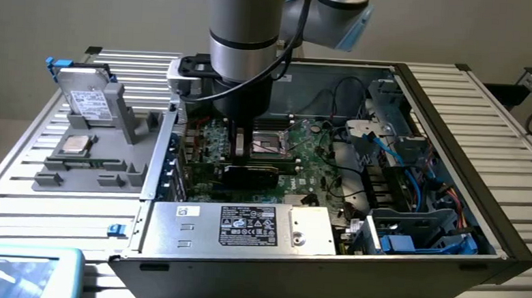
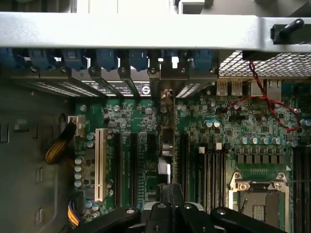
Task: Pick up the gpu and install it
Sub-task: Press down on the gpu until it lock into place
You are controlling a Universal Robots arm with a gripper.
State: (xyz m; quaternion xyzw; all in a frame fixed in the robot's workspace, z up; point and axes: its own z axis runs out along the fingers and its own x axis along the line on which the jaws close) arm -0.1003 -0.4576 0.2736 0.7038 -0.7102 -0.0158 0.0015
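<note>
The gripper [image 1: 238, 162] was clamped on the gpu [image 1: 249, 174], holding it on edge down inside the open computer case [image 1: 449, 124] over the motherboard [image 2: 204, 131] slots, so pickup looked done while seating appeared under way, not visibly finished

Silver cylindrical arm [image 1: 243, 25] with pale-blue joint cap, black claw [image 1: 239, 145].
</note>
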